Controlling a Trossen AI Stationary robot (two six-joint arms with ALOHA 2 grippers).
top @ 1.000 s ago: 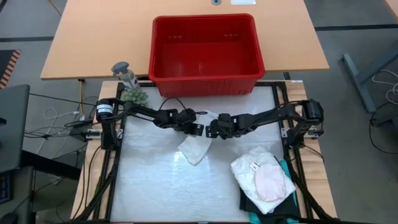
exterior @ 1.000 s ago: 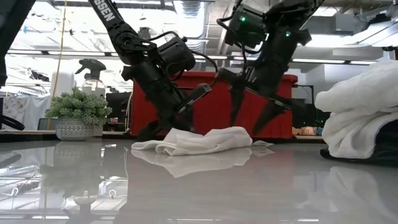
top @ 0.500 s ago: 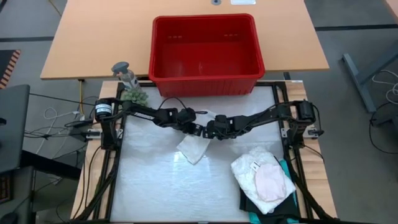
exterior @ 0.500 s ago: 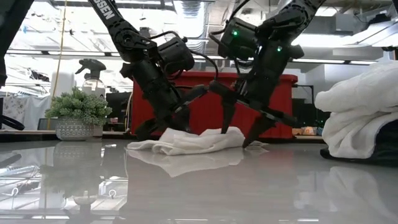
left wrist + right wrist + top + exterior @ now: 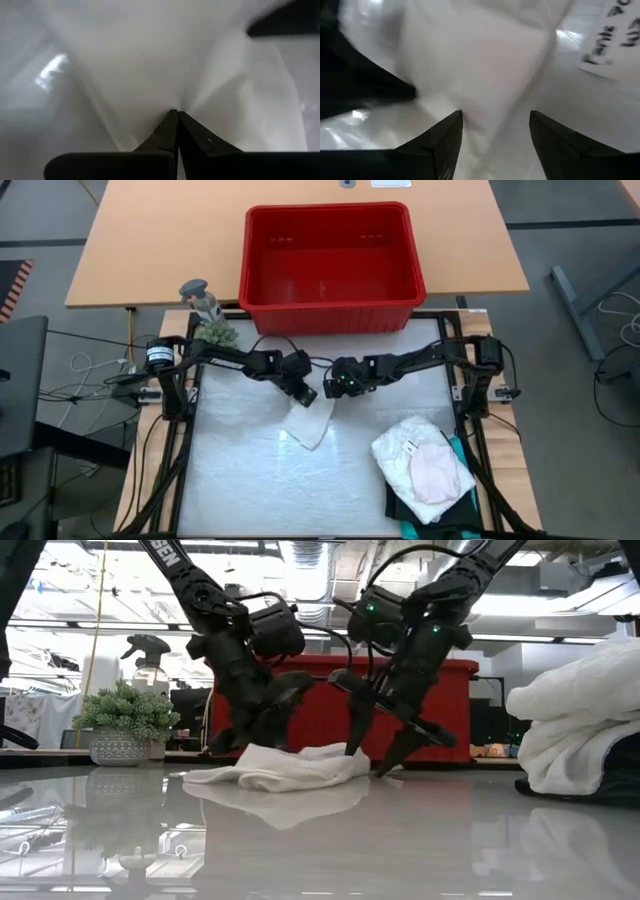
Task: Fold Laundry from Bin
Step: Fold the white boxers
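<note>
Glossy white tabletop (image 5: 240, 480), open workshop room behind in the low view.

Left claw (image 5: 308, 396): clenched, pinching the upper edge of the small white cloth (image 5: 309, 420); in the left wrist view its closed tips bite straight into white fabric, with folds radiating away from the pinch. Right claw (image 5: 334, 388): jaws spread, not holding anything, tips set down at the cloth's upper right edge just beside the left claw. Low view shows its two fingers straddling the end of the cloth.

Small white cloth: lies near the tabletop's middle, a little toward the bin side. Rumpled, roughly a tapered wedge. Long axis runs diagonally, from the claws near the bin down and slightly left toward the near edge; broad end under the claws, narrow end pointing away from the bin.

Red bin (image 5: 330, 268): on the wooden table beyond the work area, looks empty as far as the high view shows.

Folded pile (image 5: 422, 463) at the right near corner: white lacy top uppermost with a pale pinkish piece on it, teal and black edges showing beneath.

Judgement: most of the job looks done. Remaining: fold this last cloth and add it to the pile.
</note>
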